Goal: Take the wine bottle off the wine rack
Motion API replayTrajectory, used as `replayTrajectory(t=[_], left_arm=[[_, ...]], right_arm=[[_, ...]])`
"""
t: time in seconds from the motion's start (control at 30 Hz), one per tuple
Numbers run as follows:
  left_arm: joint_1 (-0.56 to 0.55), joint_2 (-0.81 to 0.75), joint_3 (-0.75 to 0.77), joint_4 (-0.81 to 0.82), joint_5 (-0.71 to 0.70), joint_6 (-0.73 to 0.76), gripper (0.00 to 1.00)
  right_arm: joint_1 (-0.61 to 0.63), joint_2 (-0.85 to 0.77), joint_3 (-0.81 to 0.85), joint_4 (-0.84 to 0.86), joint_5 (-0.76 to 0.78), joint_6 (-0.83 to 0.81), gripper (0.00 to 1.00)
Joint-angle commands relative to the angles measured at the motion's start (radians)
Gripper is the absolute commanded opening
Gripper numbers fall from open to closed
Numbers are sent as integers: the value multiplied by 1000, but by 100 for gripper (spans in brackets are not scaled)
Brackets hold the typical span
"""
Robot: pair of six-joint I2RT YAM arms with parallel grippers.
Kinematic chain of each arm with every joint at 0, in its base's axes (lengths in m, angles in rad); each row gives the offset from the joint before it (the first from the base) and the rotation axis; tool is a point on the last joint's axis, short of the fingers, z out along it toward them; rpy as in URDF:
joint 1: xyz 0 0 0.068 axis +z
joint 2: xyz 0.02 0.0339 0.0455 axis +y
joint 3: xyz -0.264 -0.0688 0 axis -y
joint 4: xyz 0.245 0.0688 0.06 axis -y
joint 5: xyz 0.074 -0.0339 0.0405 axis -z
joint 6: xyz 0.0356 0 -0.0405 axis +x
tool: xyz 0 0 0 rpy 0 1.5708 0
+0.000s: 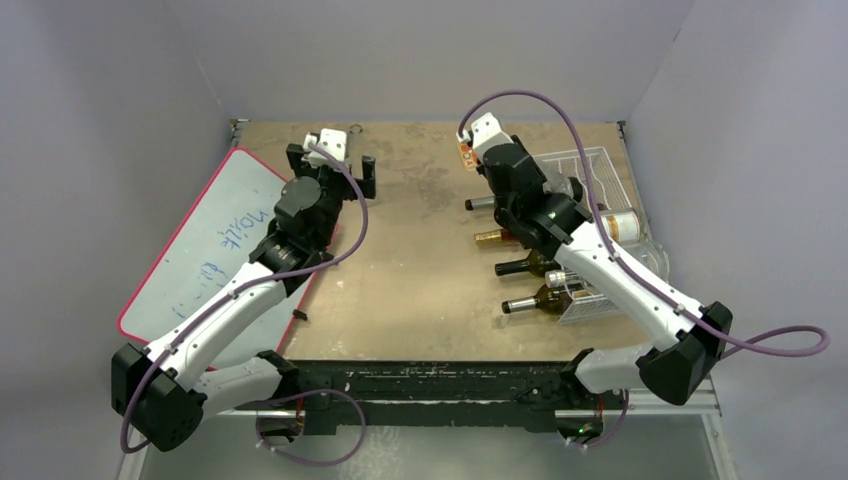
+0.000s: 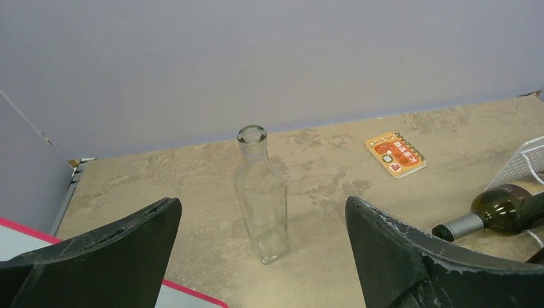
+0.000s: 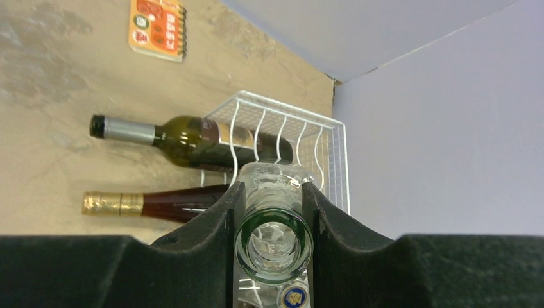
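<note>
The right gripper (image 3: 272,190) is clamped on the neck of a clear-glass wine bottle (image 3: 272,247). The bottle is held mouth up, with its body hanging down over the white wine rack (image 1: 610,165) at the right side of the surface (image 1: 420,290). Below it, a green bottle with a grey cap (image 3: 186,138) and a dark bottle with gold foil (image 3: 160,203) lie with their necks sticking out of the rack. The left gripper (image 2: 260,204) holds nothing and its fingers are wide apart. It hangs above the surface near an upright empty glass bottle (image 2: 256,173). A small orange notebook (image 3: 157,25) lies near the back wall.
</note>
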State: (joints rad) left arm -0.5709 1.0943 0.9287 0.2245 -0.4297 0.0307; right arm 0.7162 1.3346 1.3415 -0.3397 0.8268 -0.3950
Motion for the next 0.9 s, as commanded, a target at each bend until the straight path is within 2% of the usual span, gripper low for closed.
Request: replayTrajectory(t=[0.0, 0.37, 0.6, 0.87], left_arm=[[-4, 1, -6, 55, -24, 17, 100], [-4, 15, -10, 56, -47, 28, 100], [-4, 11, -9, 44, -64, 25, 99], [-4, -37, -26, 65, -88, 44, 100]], right_arm=[[5, -34, 112, 28, 7, 36, 0], [5, -38, 261, -6, -72, 157, 0], [5, -5, 391, -21, -226, 249, 0], [6, 89, 491, 51, -356, 301, 0]])
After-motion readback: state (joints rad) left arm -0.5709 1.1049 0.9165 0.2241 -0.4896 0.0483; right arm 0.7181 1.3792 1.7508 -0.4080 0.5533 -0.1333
